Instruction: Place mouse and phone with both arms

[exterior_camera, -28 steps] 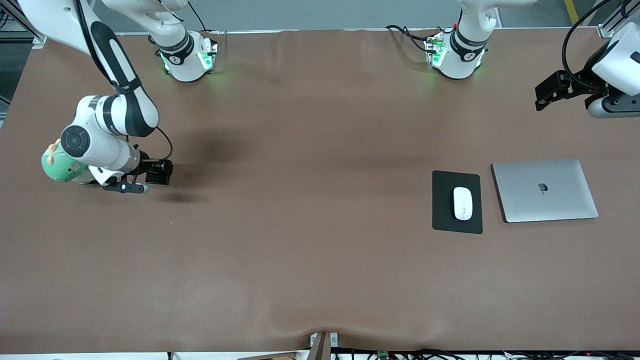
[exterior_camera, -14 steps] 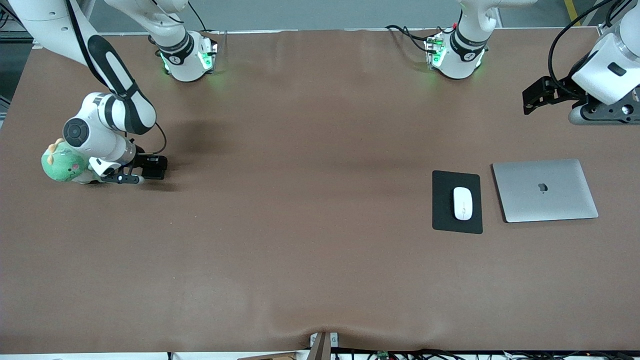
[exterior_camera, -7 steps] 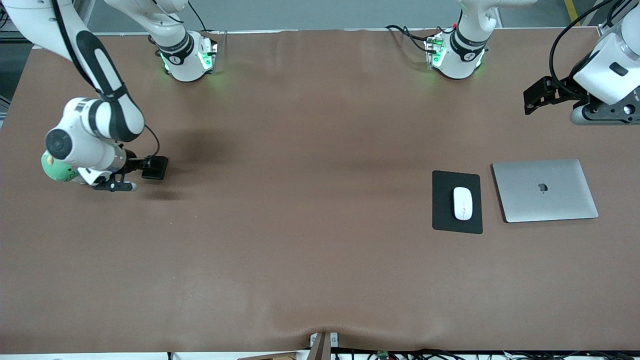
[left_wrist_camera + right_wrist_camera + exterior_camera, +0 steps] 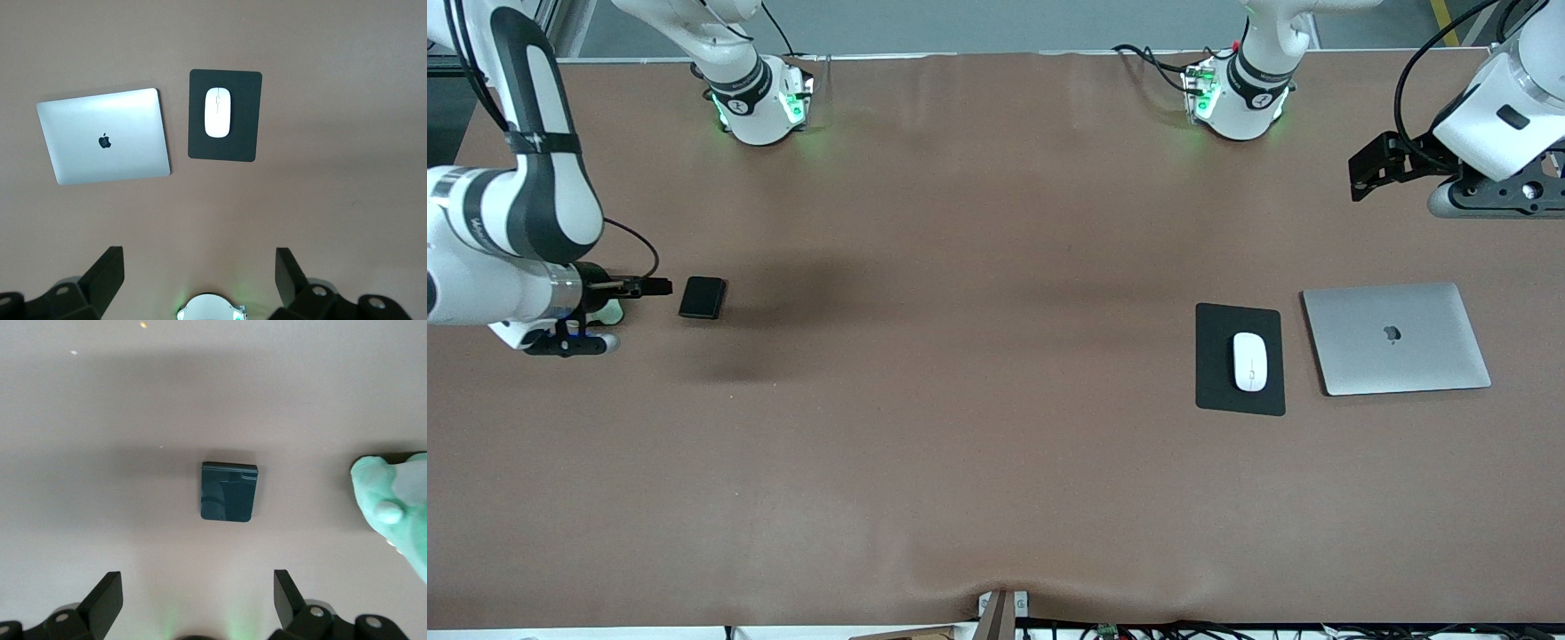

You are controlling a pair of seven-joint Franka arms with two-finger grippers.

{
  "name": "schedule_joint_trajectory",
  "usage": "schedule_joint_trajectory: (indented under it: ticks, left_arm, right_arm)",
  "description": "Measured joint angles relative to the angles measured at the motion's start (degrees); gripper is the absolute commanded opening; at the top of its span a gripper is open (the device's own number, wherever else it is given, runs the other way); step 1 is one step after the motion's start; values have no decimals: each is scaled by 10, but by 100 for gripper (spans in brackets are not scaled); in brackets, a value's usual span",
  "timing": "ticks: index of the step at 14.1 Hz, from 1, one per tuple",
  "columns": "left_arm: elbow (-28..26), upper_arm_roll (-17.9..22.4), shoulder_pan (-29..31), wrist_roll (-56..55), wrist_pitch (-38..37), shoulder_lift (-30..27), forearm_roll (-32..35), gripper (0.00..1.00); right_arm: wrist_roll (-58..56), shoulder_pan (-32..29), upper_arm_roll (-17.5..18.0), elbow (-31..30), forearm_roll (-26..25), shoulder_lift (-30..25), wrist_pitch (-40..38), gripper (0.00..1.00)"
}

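The phone (image 4: 702, 297) lies flat on the table (image 4: 978, 462) near the right arm's end, free of any grip, its long axis running roughly from the robots' edge toward the camera's edge. The right hand (image 4: 649, 287) hangs open just beside it, on the side toward that end edge, so it is by far the nearer hand. The mouse (image 4: 1249, 360) sits on a black mat (image 4: 1214, 387) toward the left arm's end, beside a closed laptop (image 4: 1396, 338); the left hand (image 4: 1369, 169), open, waits over the table near the corner by the robots' edge. The right wrist view shows the phone (image 4: 228, 491) between spread fingers (image 4: 107, 597) and a green plush (image 4: 400, 500) close by, which the arm almost hides in the front view. Both things look placed, I judge.
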Motion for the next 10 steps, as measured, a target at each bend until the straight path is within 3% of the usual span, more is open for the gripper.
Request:
schedule_joint_trajectory:
  ticks: [5, 10]
  left_arm:
    - [0, 0, 0, 0, 0, 0, 0, 100]
    - [0, 0, 0, 0, 0, 0, 0, 100]
  right_arm:
    - [-1, 9, 0, 66, -4, -7, -45, 100]
    - [-2, 30, 2, 156, -5, -41, -151, 100]
